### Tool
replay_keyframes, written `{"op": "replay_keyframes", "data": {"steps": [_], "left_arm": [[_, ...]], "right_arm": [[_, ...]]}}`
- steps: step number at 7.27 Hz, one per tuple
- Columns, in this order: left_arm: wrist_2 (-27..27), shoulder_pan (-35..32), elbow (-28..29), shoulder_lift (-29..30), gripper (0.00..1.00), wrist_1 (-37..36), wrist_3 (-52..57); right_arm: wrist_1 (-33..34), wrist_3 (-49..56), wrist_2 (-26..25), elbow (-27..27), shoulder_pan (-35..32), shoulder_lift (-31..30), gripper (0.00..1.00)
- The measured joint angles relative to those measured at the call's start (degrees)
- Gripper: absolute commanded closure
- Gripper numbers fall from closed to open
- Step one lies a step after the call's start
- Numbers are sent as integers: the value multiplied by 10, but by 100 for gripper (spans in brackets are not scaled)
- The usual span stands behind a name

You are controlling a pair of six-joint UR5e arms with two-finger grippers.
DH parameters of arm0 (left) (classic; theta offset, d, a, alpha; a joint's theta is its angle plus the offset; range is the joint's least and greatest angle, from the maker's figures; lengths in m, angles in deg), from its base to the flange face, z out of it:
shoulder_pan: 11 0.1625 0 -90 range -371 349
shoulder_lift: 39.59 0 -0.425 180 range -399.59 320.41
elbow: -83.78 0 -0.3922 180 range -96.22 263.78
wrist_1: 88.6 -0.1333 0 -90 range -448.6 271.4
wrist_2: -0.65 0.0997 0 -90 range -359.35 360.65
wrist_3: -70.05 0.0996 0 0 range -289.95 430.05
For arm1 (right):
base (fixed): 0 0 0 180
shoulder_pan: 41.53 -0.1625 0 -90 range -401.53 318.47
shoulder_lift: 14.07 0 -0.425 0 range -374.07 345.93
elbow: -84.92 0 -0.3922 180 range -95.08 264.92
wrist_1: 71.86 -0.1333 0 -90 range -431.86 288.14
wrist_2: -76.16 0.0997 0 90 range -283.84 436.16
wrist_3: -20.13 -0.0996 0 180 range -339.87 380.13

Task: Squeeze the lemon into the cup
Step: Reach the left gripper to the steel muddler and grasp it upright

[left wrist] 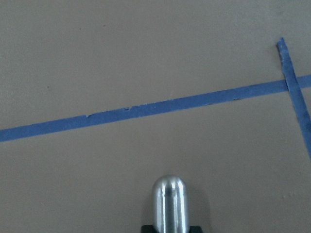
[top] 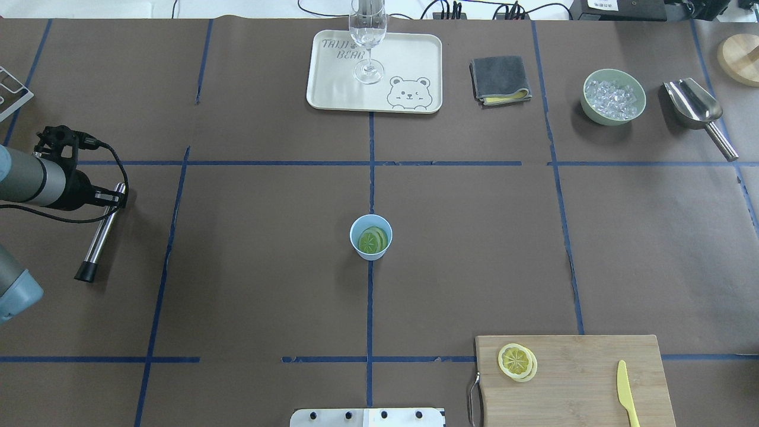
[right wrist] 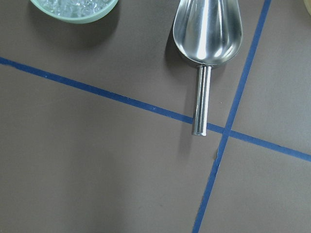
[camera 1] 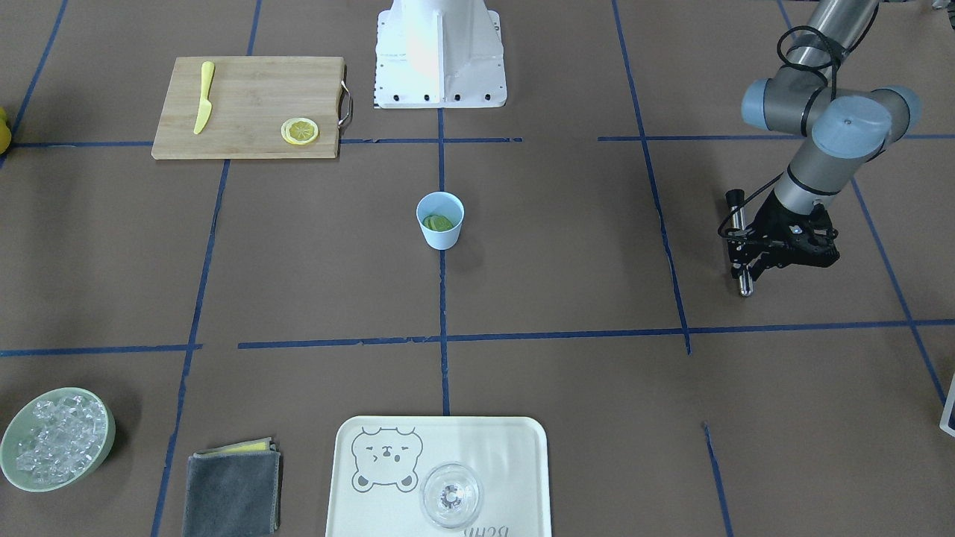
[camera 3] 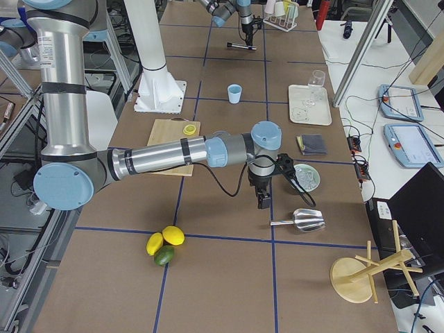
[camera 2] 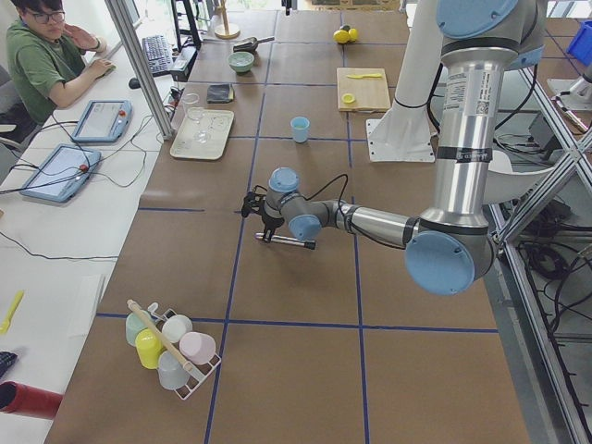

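The light-blue cup (camera 1: pixel 440 224) stands at the table's middle; it also shows in the overhead view (top: pixel 370 248). The yellow-green lemon piece (top: pixel 372 240) lies inside the cup, cut face up, with a second piece beside it. My left gripper (camera 1: pixel 748 252) is far to the cup's side, low over the table, shut on a metal rod (top: pixel 102 236) whose tip shows in the left wrist view (left wrist: pixel 170 204). My right gripper (camera 3: pixel 263 198) shows only in the exterior right view, near the scoop, and I cannot tell whether it is open or shut.
A wooden cutting board (camera 1: pixel 246 89) holds a thin lemon slice (camera 1: pixel 300 131) and a yellow knife (camera 1: pixel 203 97). A tray (camera 1: pixel 515 447) carries a clear glass (camera 1: pixel 451 495). A bowl of ice (camera 1: pixel 107 425), a grey cloth (camera 1: pixel 233 485) and a metal scoop (right wrist: pixel 206 29) lie along the far edge.
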Motion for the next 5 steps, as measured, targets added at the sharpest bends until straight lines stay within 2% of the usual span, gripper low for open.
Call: {"op": "replay_keyframes", "data": {"steps": [3,5], "left_arm": [[25,-2,-69,24,100,1,16],[50,-4,-104,104,100,5,67]], "right_arm": [[0,0,0,0,0,-2,0],[0,-1,1,0,-1,-11,0]]}}
